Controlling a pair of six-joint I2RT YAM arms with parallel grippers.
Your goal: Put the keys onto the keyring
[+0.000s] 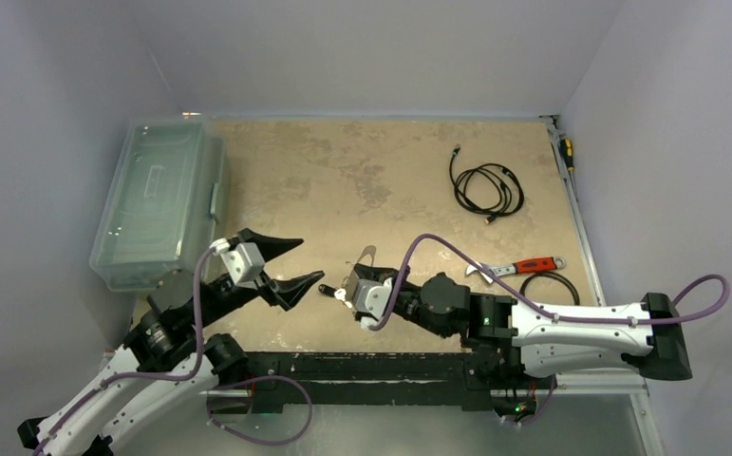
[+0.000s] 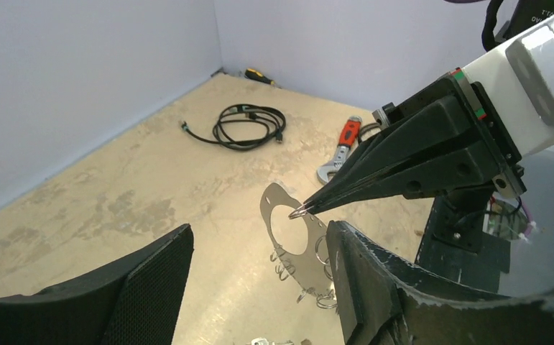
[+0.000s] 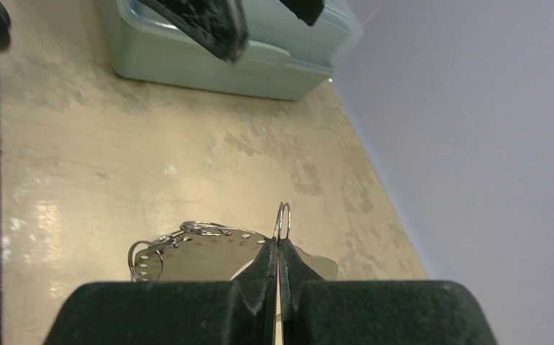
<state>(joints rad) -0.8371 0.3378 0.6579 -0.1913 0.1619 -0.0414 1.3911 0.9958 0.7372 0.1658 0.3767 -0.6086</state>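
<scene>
The keyring (image 2: 282, 213) is a flat silvery crescent plate with a big hole and several small split rings along its edge. It hangs tilted above the table. My right gripper (image 3: 279, 248) is shut on one split ring at the plate's rim, also seen in the left wrist view (image 2: 299, 211). From above, the keyring (image 1: 367, 255) pokes out by the right gripper (image 1: 356, 281). Two small keys (image 1: 333, 293), one black-headed, hang from the keyring. My left gripper (image 1: 309, 260) stands open and empty beside them, its fingers (image 2: 151, 287) pointing at the plate.
A clear plastic box (image 1: 158, 199) stands at the left. A coiled black cable (image 1: 486, 186) lies at the back right, a red-handled wrench (image 1: 523, 268) and a black loop (image 1: 548, 286) sit to the right, and a screwdriver (image 1: 566, 152) lies by the right wall.
</scene>
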